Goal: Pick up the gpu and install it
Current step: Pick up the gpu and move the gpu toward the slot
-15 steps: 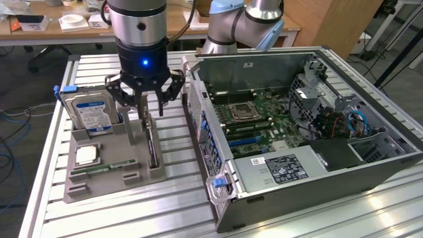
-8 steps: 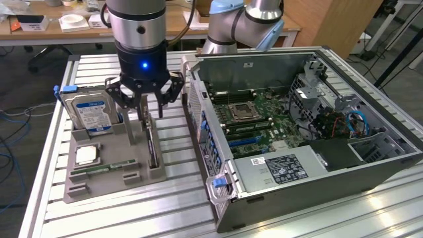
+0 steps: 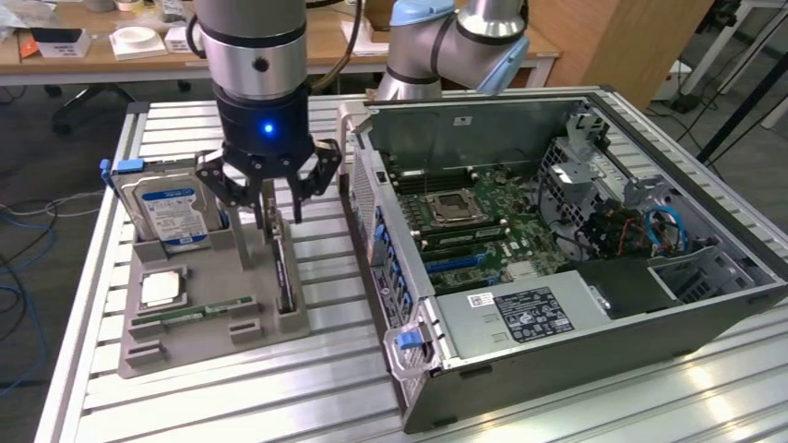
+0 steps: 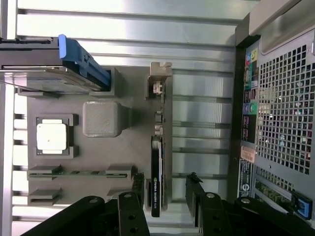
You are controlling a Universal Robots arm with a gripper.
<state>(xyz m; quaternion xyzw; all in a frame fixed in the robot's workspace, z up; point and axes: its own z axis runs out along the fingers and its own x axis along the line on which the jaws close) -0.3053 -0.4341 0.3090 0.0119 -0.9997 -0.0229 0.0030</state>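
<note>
1. The gripper (image 3: 279, 217) is seen hanging fingers-down over the grey holder (image 3: 209, 355), which lies on the slatted metal table (image 3: 246, 406) toward the exterior view's left.
2. The gpu (image 3: 284, 277) is found standing on edge in a slot along the holder's side nearest the computer case (image 3: 518, 388); it has not been lifted.
3. In the wrist view the jaws are shown spread wide, one finger (image 4: 139, 196) on each side of the gpu (image 4: 156, 167). A gap is visible at the finger on the case side, so the card is not clamped.
4. A blue-labelled hard drive (image 3: 173, 208) is held upright at the holder's far end, toward the exterior view's left.
5. A processor chip (image 3: 161, 291) laid flat in its recess and a memory stick (image 3: 197, 312) held on edge in its supports are nearer the camera.
6. The case is placed on its side at the exterior view's right, opened, with the motherboard (image 3: 493, 221) exposed.
</note>
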